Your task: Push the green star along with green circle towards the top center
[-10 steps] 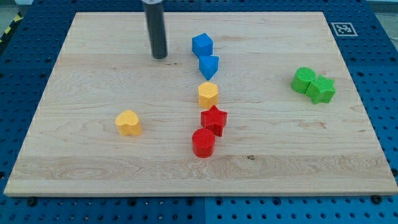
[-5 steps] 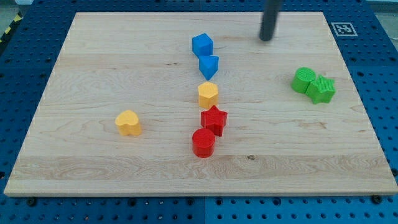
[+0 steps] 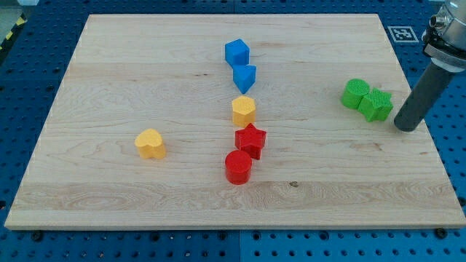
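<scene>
The green star (image 3: 376,105) and the green circle (image 3: 355,94) sit touching each other near the board's right edge, the circle to the upper left of the star. My tip (image 3: 406,127) rests on the board just right of and slightly below the green star, a small gap apart from it.
A blue cube (image 3: 237,52) and a blue wedge-like block (image 3: 245,76) stand at top centre. Below them lie a yellow hexagon (image 3: 244,110), a red star (image 3: 250,140) and a red circle (image 3: 238,167). A yellow heart (image 3: 151,143) lies at the left. The wooden board's right edge (image 3: 419,109) is close to my tip.
My tip has moved from the top left of centre, across the top, to the right edge beside the green star. No block has moved.
</scene>
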Motion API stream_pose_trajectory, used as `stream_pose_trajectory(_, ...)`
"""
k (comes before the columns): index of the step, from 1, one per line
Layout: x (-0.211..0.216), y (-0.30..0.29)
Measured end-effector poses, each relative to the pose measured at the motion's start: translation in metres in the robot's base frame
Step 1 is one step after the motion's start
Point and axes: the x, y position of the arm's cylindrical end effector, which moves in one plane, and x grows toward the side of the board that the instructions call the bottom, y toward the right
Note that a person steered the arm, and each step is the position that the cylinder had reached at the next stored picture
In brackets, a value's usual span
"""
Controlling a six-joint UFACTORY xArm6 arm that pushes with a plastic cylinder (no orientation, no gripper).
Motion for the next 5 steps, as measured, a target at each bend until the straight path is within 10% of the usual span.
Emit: stream_pose_trajectory(5, -0.048, -0.085)
